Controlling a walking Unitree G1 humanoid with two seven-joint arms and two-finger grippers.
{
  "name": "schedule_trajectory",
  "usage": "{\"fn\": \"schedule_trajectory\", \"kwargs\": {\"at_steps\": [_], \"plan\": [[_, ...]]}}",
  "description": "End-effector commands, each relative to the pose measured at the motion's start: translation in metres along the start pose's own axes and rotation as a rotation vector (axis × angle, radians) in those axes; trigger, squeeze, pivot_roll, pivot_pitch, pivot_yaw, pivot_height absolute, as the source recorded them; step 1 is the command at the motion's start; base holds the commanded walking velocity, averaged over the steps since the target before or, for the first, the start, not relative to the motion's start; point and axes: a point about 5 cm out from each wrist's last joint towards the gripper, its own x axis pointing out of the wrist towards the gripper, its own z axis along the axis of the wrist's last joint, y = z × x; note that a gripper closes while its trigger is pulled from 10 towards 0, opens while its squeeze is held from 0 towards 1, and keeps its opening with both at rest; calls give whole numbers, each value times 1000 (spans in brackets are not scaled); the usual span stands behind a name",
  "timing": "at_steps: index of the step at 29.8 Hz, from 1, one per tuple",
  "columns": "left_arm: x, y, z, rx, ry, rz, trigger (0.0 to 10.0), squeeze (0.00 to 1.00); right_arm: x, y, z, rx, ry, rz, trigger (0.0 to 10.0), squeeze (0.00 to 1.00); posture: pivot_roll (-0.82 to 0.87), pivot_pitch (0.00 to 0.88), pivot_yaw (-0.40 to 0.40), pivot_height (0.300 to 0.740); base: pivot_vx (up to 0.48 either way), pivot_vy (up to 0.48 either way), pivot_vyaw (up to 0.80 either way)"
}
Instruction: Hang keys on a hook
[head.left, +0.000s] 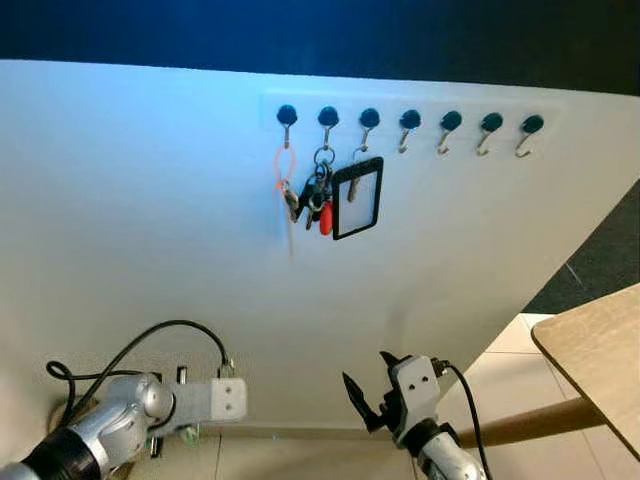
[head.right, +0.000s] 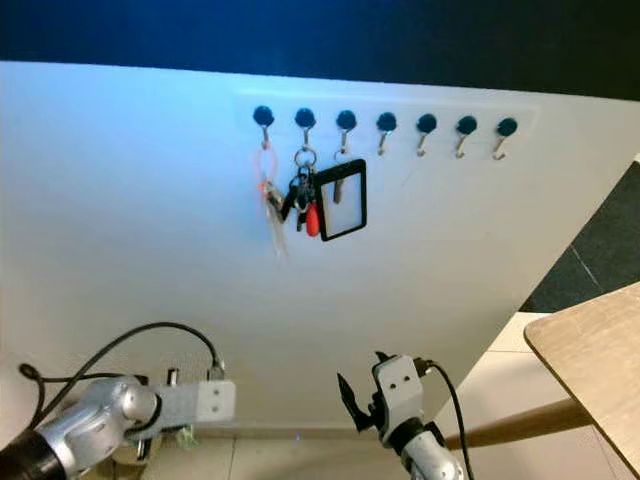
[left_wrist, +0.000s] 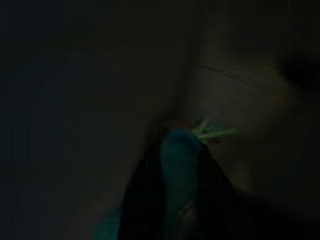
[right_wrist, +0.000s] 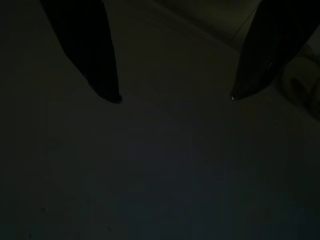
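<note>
Left eye view: white wall panel (head.left: 150, 220) is taking up most of frame, dark band running along top edge. Row of seven hooks (head.left: 409, 122) is sitting upper centre-right; first three from left are carrying an orange loop (head.left: 285, 165), the keys (head.left: 318, 195) w/ a red tag, and a black-framed card holder (head.left: 357, 197), all hanging touching each other; four hooks to the right are standing bare w/ plain wall below. Left gripper (head.left: 185, 425) is hanging low at bottom left, cable looping above it; can't tell its fingers here. Right gripper (head.left: 367, 395) is sitting bottom centre, fingers spread, holding nothing. Wooden table (head.left: 600, 345) edge is cutting in at lower right. Left wrist view: very dark, fingers (left_wrist: 180, 165) look closed on something teal, something thin and green at their tip. Right wrist view: dark, two fingertips (right_wrist: 107, 92) are standing well apart in front of wall panel.
</note>
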Motion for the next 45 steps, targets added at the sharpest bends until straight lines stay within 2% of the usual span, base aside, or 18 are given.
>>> {"fn": "schedule_trajectory", "kwargs": {"at_steps": [1, 3, 6, 7, 8, 10, 11, 15, 17, 18, 19, 22, 24, 25, 27, 31, 35, 45], "plan": [[5, -7, -3, -225, -41, 9, 10000, 0, -4, -1, -7, 9, 41, -11, 10000, 0, 67, 63, -50, 740, 0, 0, 0], [7, -24, 5, -432, -122, -133, 10000, 0, -3, -1, -7, 10, 42, -12, 10000, 0, 68, 63, -50, 740, 0, 0, 0], [7, -33, 5, -318, -99, -153, 10000, 0, -3, -1, -7, 10, 43, -9, 10000, 0, 68, 62, -48, 740, 0, 0, 0], [12, -31, -5, -122, -16, -61, 10000, 0, -3, 0, -7, 9, 43, -6, 10000, 0, 67, 61, -51, 740, 0, 0, 0], [13, -30, -7, -84, 0, -38, 10000, 0, -3, 0, -7, 8, 44, -5, 10000, 0, 67, 61, -51, 740, 0, 0, 0], [8, -48, 5, -197, -71, -227, 10000, 0, -3, 0, -7, 8, 46, -5, 10000, 0, 69, 59, -51, 740, 0, 0, 0], [0, -57, 20, -175, -160, -355, 10000, 0, -3, 0, -8, 8, 48, -4, 10000, 0, 68, 58, -50, 740, 0, 0, 0], [-14, -52, 35, -124, -238, -416, 10000, 0, -4, -1, -8, 7, 51, -6, 10000, 0, 69, 56, -50, 740, 0, 0, 0], [-34, -31, 62, -77, -397, -410, 10000, 0, -4, -1, -8, 9, 51, -9, 10000, 0, 73, 52, -50, 740, 0, 0, 0], [-34, -31, 62, -77, -397, -410, 10000, 0, -4, -1, -8, 9, 51, -9, 10000, 0, 73, 52, -50, 740, 0, 0, 0], [-52, -19, 82, 15, -525, -416, 10000, 0, -4, 0, -8, 9, 49, -7, 10000, 0, 77, 50, -48, 740, 0, 0, 0], [-71, -3, 103, 107, -643, -382, 10000, 0, -4, 1, -7, 8, 34, -1, 10000, 0, 79, 50, -47, 740, 0, 0, 0], [-75, 4, 109, 125, -663, -358, 10000, 0, -4, 2, -6, 9, 23, 2, 10000, 0, 80, 51, -46, 740, 0, 0, 0], [-87, 20, 123, 170, -712, -306, 10000, 0, -5, 4, -4, 11, 1, 9, 10000, 0, 81, 52, -44, 740, 0, 0, 0], [-97, 31, 132, 209, -750, -279, 10000, 0, -5, 4, -2, 8, -13, 11, 10000, 0, 81, 53, -44, 740, 0, 0, 0], [-111, 44, 145, 237, -804, -242, 10000, 0, -7, 4, -2, 11, -24, 4, 10000, 0, 84, 53, -42, 740, 0, 0, 0], [-148, 71, 180, 331, -953, -148, 10000, 0, -10, 3, 14, 17, -126, -10, 10000, 0, 88, 54, -39, 740, 0, 0, 0], [-168, 106, 215, 324, -1059, 122, 10000, 0, -14, 1, 25, 6, -184, -16, 10000, 0, 85, 56, -36, 740, 0, 0, 0]]}}
